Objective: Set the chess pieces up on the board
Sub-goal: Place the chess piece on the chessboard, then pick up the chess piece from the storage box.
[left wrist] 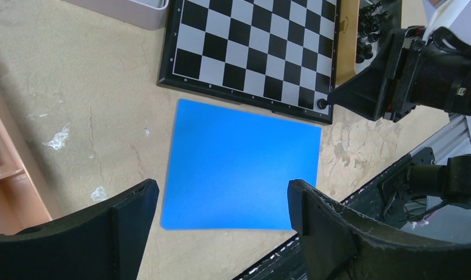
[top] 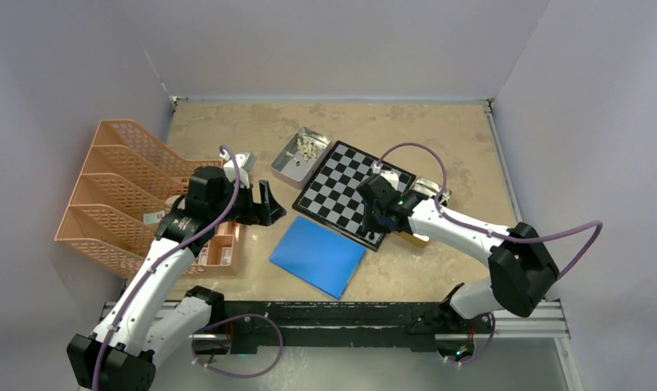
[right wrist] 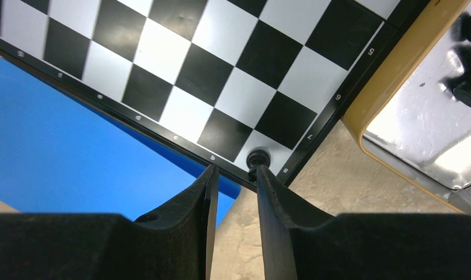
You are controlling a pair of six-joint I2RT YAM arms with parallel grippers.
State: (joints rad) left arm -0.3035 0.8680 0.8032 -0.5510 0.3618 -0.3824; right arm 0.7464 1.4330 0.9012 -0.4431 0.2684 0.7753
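At the nearest corner square of the flat black-and-silver checked board (right wrist: 180, 58), found one tiny glossy black chess piece (right wrist: 258, 157) standing upright. Noted the right gripper (right wrist: 236, 175) just on its near side, jaws narrowly parted, clasping nothing, one fingertip right by the piece. Saw the left gripper (left wrist: 221, 195) gaping wide above the plain blue rectangular sheet (left wrist: 239, 169).

Two slim arms, left arm (top: 166, 269) and right arm (top: 463, 230): white shells on the links, chunky black housings at the joints. A lilac cable (top: 227, 183) looped along each. Matte black on the left gripper (left wrist: 221, 195) and right gripper (right wrist: 236, 175), with thick, faintly grainy fingers (right wrist: 195, 204) tapering to blunt tips; a small round hole near one finger's root.
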